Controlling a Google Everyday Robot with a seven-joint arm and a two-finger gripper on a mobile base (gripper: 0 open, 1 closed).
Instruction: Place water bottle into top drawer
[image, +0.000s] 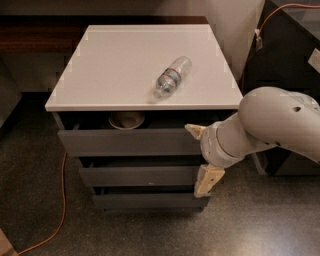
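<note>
Height is my concern: the small clear crinkled plastic water bottle (172, 76) lies diagonally on the white counter (115, 65), above and left of my spread, empty pincer (194, 160) at the right end of the wide dark grey top drawer (130, 142).

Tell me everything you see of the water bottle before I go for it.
The water bottle is small, clear, crinkled plastic with a blue-and-white label and a red band. It lies on its side, diagonally, on the white cabinet top, right of centre near the front edge, touching only that surface. It is not in the top drawer, which stands slightly open below. The gripper is lower, by that drawer's right end, fingers apart, empty.
</note>
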